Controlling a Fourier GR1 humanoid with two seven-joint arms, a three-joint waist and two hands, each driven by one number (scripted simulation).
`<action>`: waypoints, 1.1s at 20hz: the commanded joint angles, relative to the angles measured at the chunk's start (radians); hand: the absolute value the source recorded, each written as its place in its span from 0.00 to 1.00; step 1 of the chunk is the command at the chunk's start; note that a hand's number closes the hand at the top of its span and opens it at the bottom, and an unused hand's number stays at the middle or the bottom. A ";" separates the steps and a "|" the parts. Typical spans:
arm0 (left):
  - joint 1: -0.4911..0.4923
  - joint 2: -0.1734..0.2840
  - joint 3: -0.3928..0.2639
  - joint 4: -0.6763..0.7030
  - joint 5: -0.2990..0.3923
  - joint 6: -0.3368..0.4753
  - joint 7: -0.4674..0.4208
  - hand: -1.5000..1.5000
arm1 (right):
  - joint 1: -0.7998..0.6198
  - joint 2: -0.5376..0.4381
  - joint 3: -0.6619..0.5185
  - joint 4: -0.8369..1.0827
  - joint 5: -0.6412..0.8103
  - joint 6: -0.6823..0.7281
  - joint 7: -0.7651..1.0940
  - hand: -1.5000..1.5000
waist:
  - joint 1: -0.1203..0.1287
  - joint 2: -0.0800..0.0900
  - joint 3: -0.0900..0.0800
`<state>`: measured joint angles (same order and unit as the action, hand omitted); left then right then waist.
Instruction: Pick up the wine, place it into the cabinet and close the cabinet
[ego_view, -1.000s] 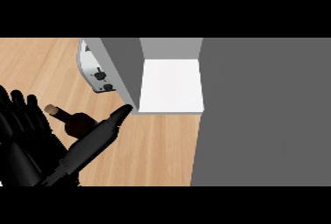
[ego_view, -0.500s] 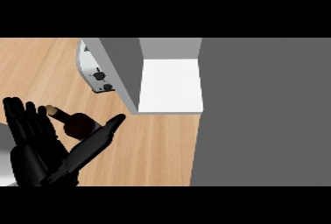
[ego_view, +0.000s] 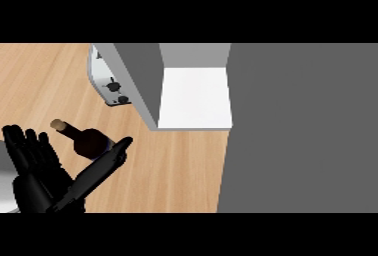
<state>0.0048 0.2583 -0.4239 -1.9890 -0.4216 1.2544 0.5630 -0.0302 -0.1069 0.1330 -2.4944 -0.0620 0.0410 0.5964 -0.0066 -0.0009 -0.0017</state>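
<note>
Wine lies on the worktop, near-left of the open cabinet. One hand spread wide around it, not gripping; which hand, unclear. Best curl round the body before lifting.

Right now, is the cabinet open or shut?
Open. The cabinet door stands swung out to the right, baring the white shelf inside. The wine bottle is outside on the counter.
</note>
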 joint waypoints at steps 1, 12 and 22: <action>0.018 0.025 -0.009 0.065 0.171 0.083 -0.166 0.00 | -0.021 0.002 -0.016 -0.067 -0.053 -0.006 0.044 0.00 | 0.001 0.001 -0.002; 0.034 -0.120 0.101 0.198 0.481 -0.111 -0.537 0.00 | 0.014 0.016 -0.023 -0.080 -0.050 0.002 0.018 0.00 | 0.001 0.001 -0.001; 0.175 -0.241 0.260 0.290 0.692 -0.402 -0.896 0.00 | 0.050 0.018 -0.028 -0.124 -0.075 0.019 0.023 0.00 | 0.005 -0.001 0.001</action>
<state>0.1379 0.0643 -0.2103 -1.7462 0.2070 0.9486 -0.2084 -0.0239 -0.1002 0.1064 -2.4989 -0.0683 0.0551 0.6021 -0.0034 -0.0022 -0.0018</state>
